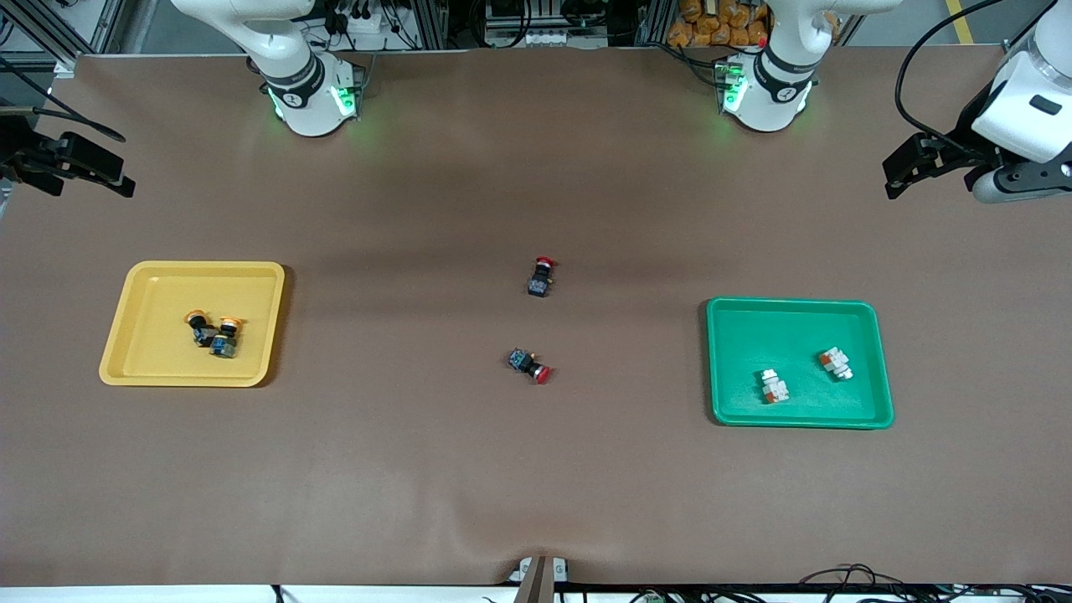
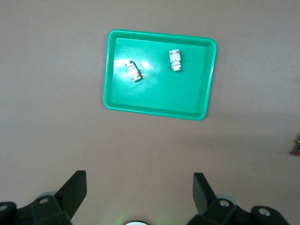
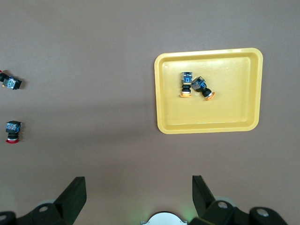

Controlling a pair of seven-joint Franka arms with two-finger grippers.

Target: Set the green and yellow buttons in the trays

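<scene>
Two yellow-capped buttons (image 1: 201, 327) (image 1: 226, 337) lie touching in the yellow tray (image 1: 151, 352). In the right wrist view they show as the same pair (image 3: 187, 84) (image 3: 202, 88) in that tray (image 3: 234, 108). Two whitish buttons (image 1: 775, 387) (image 1: 836, 363) lie apart in the green tray (image 1: 754, 327); the left wrist view shows them (image 2: 133, 70) (image 2: 175, 60) in that tray (image 2: 159, 101). My left gripper (image 1: 900, 176) (image 2: 139, 180) hangs open and empty over the left arm's end of the table. My right gripper (image 1: 92, 180) (image 3: 139, 183) hangs open and empty over the right arm's end.
Two red-capped black buttons (image 1: 541, 277) (image 1: 529, 364) lie on the brown table between the trays, one nearer the front camera. The right wrist view shows both (image 3: 11, 82) (image 3: 12, 130); one sits at the edge of the left wrist view (image 2: 296, 145).
</scene>
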